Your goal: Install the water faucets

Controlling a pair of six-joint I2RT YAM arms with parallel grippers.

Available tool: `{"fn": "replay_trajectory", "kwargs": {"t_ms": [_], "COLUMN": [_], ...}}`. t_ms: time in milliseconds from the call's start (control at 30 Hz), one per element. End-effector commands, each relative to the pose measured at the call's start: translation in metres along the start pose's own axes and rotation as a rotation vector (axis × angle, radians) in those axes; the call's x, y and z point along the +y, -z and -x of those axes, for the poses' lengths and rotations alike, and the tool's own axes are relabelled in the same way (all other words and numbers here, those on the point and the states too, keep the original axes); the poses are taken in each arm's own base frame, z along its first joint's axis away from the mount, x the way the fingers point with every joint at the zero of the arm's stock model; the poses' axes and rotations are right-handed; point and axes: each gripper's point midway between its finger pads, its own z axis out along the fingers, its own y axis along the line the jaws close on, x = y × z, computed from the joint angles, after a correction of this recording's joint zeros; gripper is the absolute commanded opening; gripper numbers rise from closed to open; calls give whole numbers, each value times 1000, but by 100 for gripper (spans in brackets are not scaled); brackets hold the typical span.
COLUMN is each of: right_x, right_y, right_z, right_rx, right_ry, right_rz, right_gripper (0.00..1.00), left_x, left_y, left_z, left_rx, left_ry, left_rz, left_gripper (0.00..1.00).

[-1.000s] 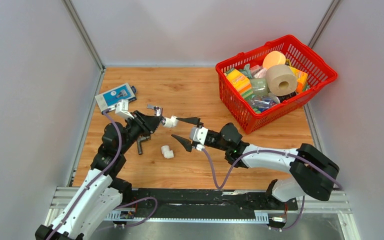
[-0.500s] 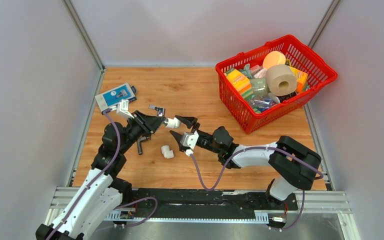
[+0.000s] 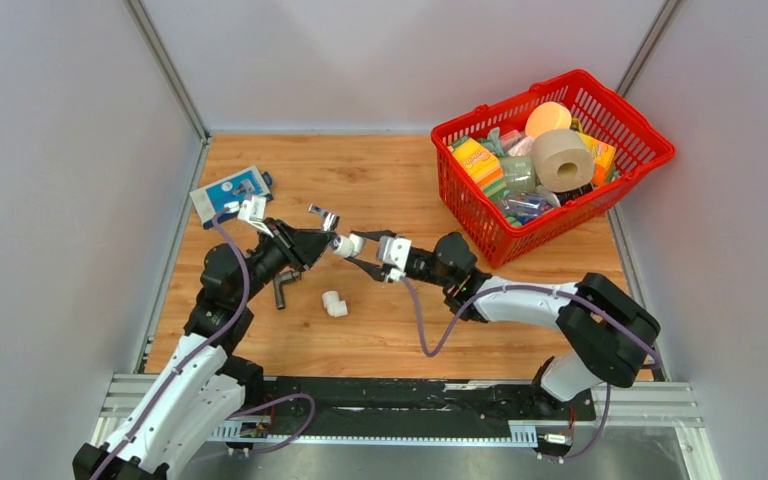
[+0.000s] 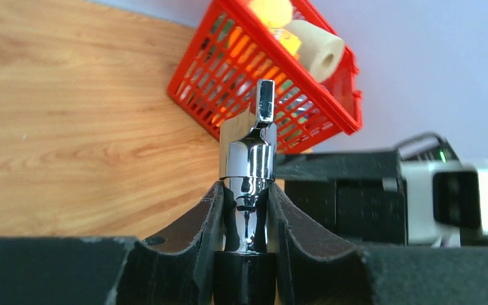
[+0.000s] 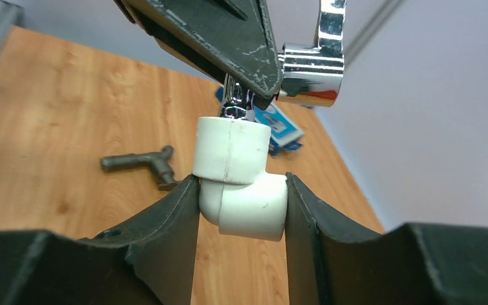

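- Holding the chrome faucet point(image 3: 324, 222) point(image 4: 249, 159) point(image 5: 311, 70), the left gripper point(image 3: 318, 243) point(image 4: 246, 197) is clamped on its lower stem, both fingers pressed against the metal.
- Faucet is up off the table point(image 3: 380, 170), near the middle, handle end pointing away from the left fingers.
- Right gripper point(image 3: 360, 250) point(image 5: 241, 183) is closed on a white elbow point(image 3: 348, 244) point(image 5: 235, 152); in the right wrist view one finger touches each side of the bend.
- Open end of the white elbow meets the threaded end of the chrome faucet; the right wrist view shows the thread at the elbow's mouth, how far in I cannot tell.
- The two grippers face each other tip to tip, just beside one another.
- Dark grey faucet point(image 3: 282, 290) point(image 5: 141, 164) lies flat on the wood, near the left arm, apart from both grippers.
- Second white elbow point(image 3: 334, 303) lies on the table just right of the dark grey faucet, not touching it.
- Blue packet point(image 3: 230, 192) point(image 5: 276, 127) lies at the far left of the table.
- Red basket point(image 3: 540, 230) point(image 4: 229, 95) full of mixed items sits at the far right corner, well apart from the grippers.
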Motion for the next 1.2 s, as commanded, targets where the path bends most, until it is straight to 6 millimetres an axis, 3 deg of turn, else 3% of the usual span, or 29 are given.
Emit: {"fn": "replay_trajectory", "kwargs": {"t_ms": [0, 233, 300, 433, 600, 733, 867, 1167], "right_x": [11, -1, -10, -31, -45, -40, -22, -27], "right_y": [8, 20, 22, 21, 28, 30, 27, 11], "right_z": [51, 76, 80, 68, 63, 69, 77, 56], "right_rx": [-138, -141, -159, -108, -88, -110, -145, -127], "right_ry": [-355, -694, -680, -530, -257, -73, 91, 212], "right_rz": [259, 444, 399, 211, 37, -20, -37, -155], "right_gripper": [0, 1, 11, 50, 63, 66, 68, 72], "left_x": [-81, -120, -118, -99, -66, -54, -49, -55], "left_y": [9, 32, 31, 20, 15, 12, 7, 4], "left_z": [26, 20, 24, 44, 59, 58, 55, 51], "left_rx": [-64, -103, -122, -181, -204, -194, -174, -139], "left_ry": [-393, -635, -617, -486, -301, -154, -30, 94], "left_rz": [-411, -679, -656, -469, -225, -148, -117, -143], "left_gripper": [0, 0, 0, 0, 0, 0, 0, 0]}}
